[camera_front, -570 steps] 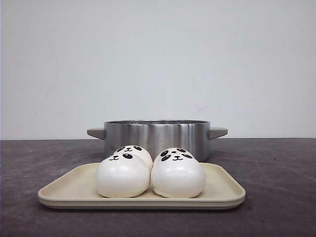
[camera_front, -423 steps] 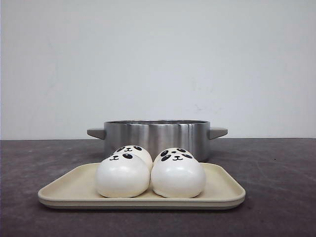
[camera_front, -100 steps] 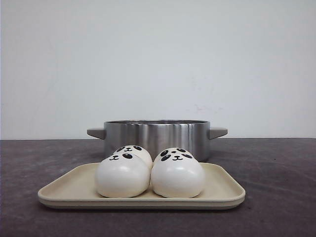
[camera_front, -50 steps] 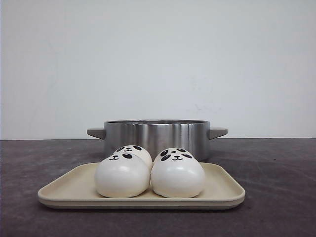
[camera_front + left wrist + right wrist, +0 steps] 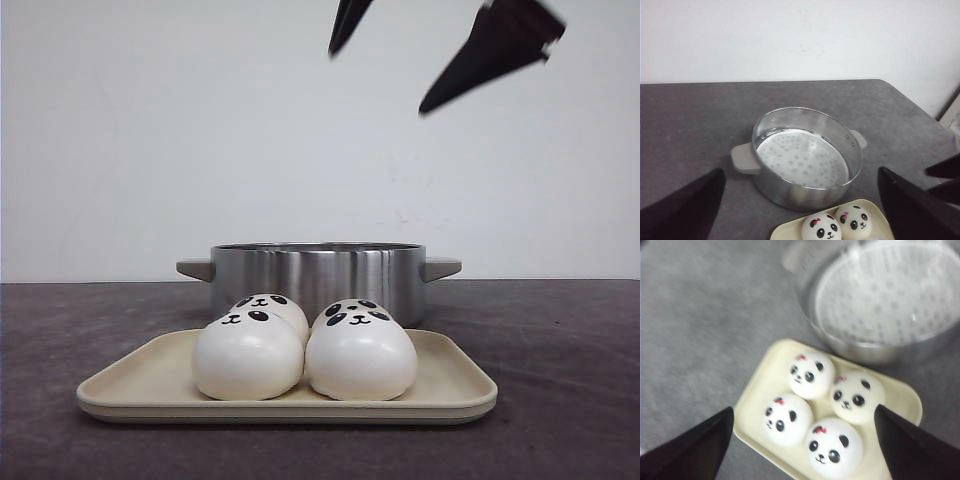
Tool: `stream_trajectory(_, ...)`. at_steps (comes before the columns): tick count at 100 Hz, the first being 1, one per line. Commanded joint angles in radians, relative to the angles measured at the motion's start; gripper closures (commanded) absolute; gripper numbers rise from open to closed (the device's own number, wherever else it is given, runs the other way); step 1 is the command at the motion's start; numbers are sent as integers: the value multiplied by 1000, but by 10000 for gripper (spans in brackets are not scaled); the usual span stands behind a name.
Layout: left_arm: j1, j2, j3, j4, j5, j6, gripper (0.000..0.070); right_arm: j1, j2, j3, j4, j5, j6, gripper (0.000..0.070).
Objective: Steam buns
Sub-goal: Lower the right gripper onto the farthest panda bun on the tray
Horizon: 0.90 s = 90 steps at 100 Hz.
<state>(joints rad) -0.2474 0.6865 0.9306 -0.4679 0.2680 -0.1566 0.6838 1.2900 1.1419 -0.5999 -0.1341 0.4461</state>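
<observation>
While my right gripper hangs spread and empty high above the tray, my left gripper is likewise parted, holding nothing. I log:
- Four panda buns: clustered on the tray, touching, faces up.
- Steel pot: just behind the tray, perforated steamer plate inside, bare.
- Grey table: carries tray and pot.
</observation>
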Motion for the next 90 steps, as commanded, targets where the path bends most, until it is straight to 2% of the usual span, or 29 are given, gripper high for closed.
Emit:
stream_trajectory(1,-11,4,19,11,3,-11,104,9,63,50,-37,3,33,131)
stream_trajectory(22,-42,4,19,11,2,-20,104,8,240,151,-134,5,13,131)
stream_trajectory(55,-66,4,19,10,2,-20,104,-6,420,192,-135,76,2,137)
stream_trajectory(90,-87,4,19,10,2,-20,104,-26,542,192,-130,73,-3,143)
